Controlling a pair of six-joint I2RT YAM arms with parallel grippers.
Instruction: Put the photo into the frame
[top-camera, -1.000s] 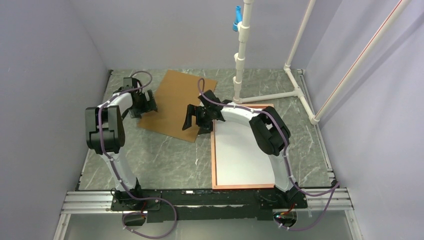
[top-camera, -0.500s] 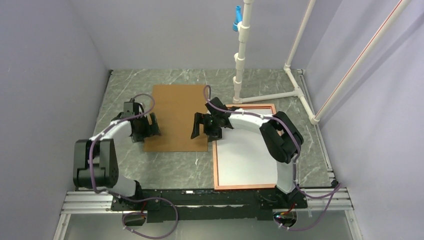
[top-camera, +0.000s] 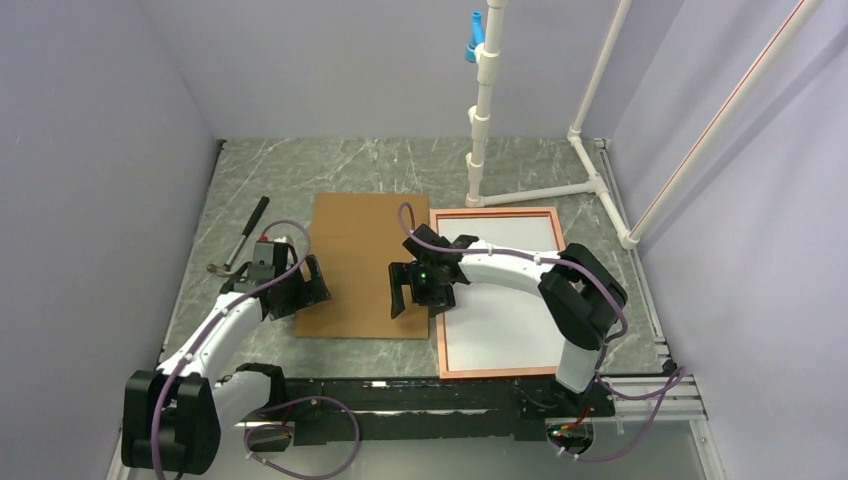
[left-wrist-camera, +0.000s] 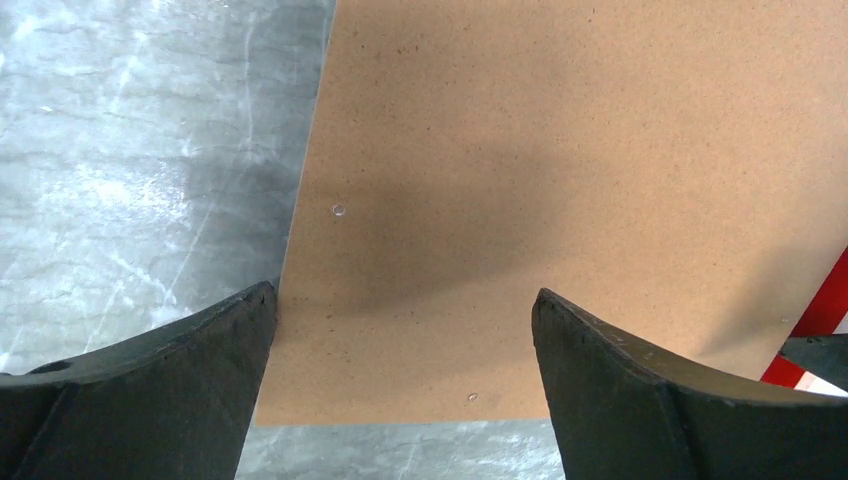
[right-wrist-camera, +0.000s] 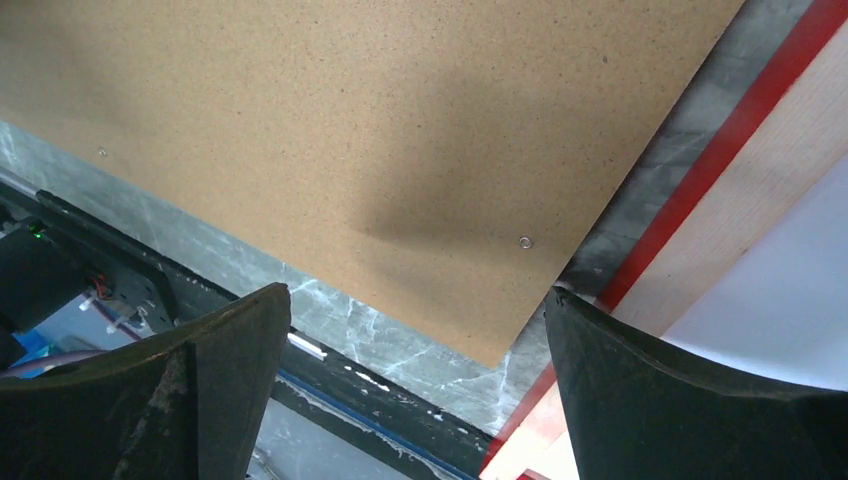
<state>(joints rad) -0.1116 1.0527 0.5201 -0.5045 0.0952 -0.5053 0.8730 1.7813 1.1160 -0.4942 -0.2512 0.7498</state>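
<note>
The frame (top-camera: 497, 214) lies flat on the right of the table, its copper-orange edge up, and its red side (right-wrist-camera: 722, 158) shows in the right wrist view. The photo (top-camera: 505, 300) lies inside it, white back up, and also shows as a white sheet (right-wrist-camera: 790, 275) in the right wrist view. My left gripper (top-camera: 312, 283) hangs open over the near left corner of the brown backing board (top-camera: 362, 262). My right gripper (top-camera: 420, 300) is open above the board's near right corner. Nothing sits between either pair of fingers.
A hammer-like tool (top-camera: 240, 243) lies on the table left of the board. A white pipe stand (top-camera: 482, 110) rises behind the frame, its feet (top-camera: 598, 180) running along the right wall. The black base rail (top-camera: 420, 395) borders the near edge.
The brown board has turned square and slid nearer, beside the frame. Both grippers came toward the near edge with it. The left arm has folded down, uncovering the tool.
</note>
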